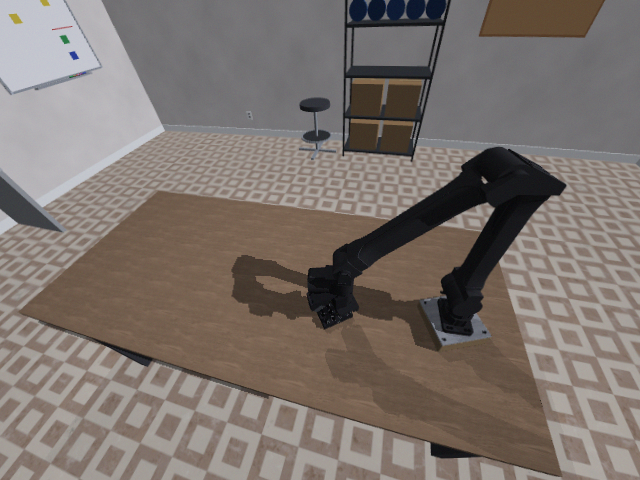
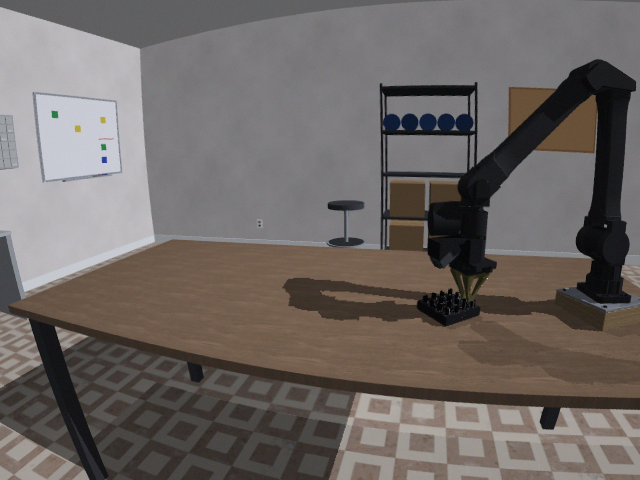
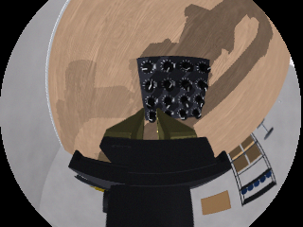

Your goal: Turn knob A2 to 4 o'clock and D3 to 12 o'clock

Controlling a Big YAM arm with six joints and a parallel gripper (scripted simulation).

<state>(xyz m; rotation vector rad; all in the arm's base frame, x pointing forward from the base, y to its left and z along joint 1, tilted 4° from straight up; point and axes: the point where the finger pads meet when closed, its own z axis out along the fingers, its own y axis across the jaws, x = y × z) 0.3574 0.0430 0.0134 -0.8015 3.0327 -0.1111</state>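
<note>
Reaching a corner knob (image 3: pixel 151 116) of the knob box (image 1: pixel 336 316) (image 2: pixel 446 316) (image 3: pixel 176 93), the pincer (image 1: pixel 345 303) (image 2: pixel 468 299) (image 3: pixel 151 112) pinches or stands spread, I cannot tell.

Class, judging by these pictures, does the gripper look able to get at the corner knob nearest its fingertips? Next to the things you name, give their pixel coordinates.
Probably yes: the gripper (image 2: pixel 467 299) (image 3: pixel 151 112) has its fingertips around or just above that corner knob (image 3: pixel 151 115), with nothing visibly blocking; actual contact is unclear.

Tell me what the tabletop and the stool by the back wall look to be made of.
Tabletop: probably wood or wood-look laminate, matte brown, with streaky grain.

Stool: seat dark and smooth, perhaps vinyl or plastic; its pale grey post suggests metal.
</note>
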